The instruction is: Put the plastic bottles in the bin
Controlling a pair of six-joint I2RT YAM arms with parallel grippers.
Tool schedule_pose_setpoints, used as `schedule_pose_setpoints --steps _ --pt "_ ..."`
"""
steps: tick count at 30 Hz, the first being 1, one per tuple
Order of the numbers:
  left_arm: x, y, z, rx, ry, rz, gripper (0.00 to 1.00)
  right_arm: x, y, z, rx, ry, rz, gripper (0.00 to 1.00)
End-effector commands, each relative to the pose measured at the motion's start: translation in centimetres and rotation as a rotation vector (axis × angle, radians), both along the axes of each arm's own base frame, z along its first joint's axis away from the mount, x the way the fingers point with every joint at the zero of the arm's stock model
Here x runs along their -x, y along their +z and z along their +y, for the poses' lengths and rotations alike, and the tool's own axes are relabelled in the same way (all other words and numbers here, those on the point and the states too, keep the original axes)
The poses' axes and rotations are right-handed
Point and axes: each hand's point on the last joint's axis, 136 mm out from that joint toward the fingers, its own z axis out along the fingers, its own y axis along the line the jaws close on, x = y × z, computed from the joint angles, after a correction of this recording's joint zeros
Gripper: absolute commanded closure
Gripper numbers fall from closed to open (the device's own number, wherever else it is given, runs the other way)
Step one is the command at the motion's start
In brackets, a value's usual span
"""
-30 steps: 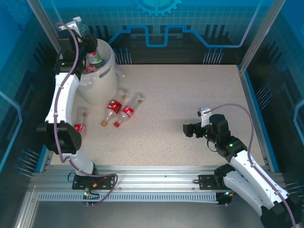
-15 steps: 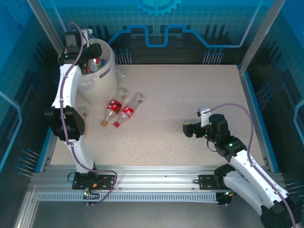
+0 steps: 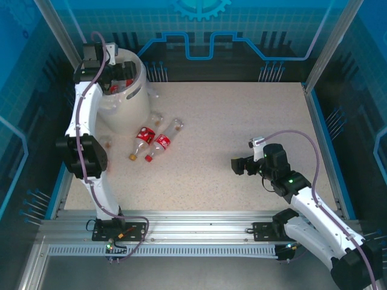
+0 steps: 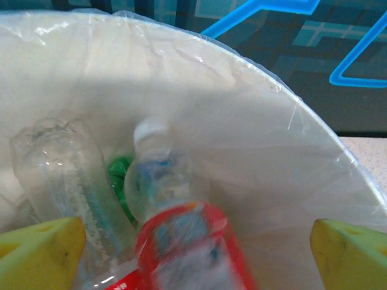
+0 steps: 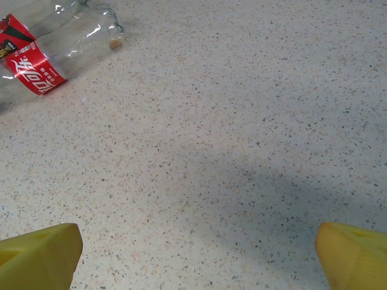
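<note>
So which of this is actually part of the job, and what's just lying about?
Job:
- bin
- bottles inside it
- loose bottles on the table

Not the job:
- aluminium rail
- blue enclosure wall

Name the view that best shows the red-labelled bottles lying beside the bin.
Top external: both red-labelled bottles lie whole on the table. Right wrist cuts them off at its top left corner.
</note>
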Motion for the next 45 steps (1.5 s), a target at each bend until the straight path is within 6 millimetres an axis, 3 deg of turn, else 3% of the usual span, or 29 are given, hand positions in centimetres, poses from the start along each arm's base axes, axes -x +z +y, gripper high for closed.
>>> schedule_pose_setpoints --steps 1,6,12,16,22,27,31,34,39,45 --pt "0.7 2.5 0.1 0.021 -0.021 -0.042 0.01 -0.2 0.2 -0.1 -0.017 -0.009 -0.008 0.00" --pt "0.8 3.8 -0.1 0.062 -0.021 -0.078 0.04 -0.2 0.1 0.0 -0.020 -0.007 -0.006 0.00" --pt "1.5 3.6 -0.2 0.063 -0.017 -0.071 0.08 -0.1 0.1 0.0 -0.017 -0.007 -0.005 0.00" --pt "3.2 6.0 0.0 0.025 -0.001 -0.123 0.07 0.0 0.2 -0.1 -0.017 -0.009 -0.010 0.00" --pt "8.9 11.3 -1.4 -0.058 0.011 -0.185 0.06 -0.3 0.1 -0.1 -0.021 -0.019 -0.012 0.00" --pt "15.5 11.7 -4.1 -0.125 0.032 -0.186 0.05 -0.7 0.0 0.1 -0.036 -0.026 -0.016 0.00" --pt "19.4 9.7 -8.1 -0.138 -0.032 -0.133 0.05 -0.9 -0.1 0.5 -0.037 -0.014 -0.009 0.00" --pt "20.8 7.1 -11.8 -0.173 -0.116 -0.055 0.06 -1.0 -0.2 0.5 -0.034 -0.013 -0.007 0.00" --pt "21.2 -0.3 -16.9 -0.266 -0.237 0.142 0.06 -0.8 -0.4 0.7 -0.044 -0.016 0.000 0.00" --pt "19.6 -8.4 -20.6 -0.242 -0.337 0.333 0.02 -0.3 -0.7 0.5 -0.031 -0.017 0.008 0.00"
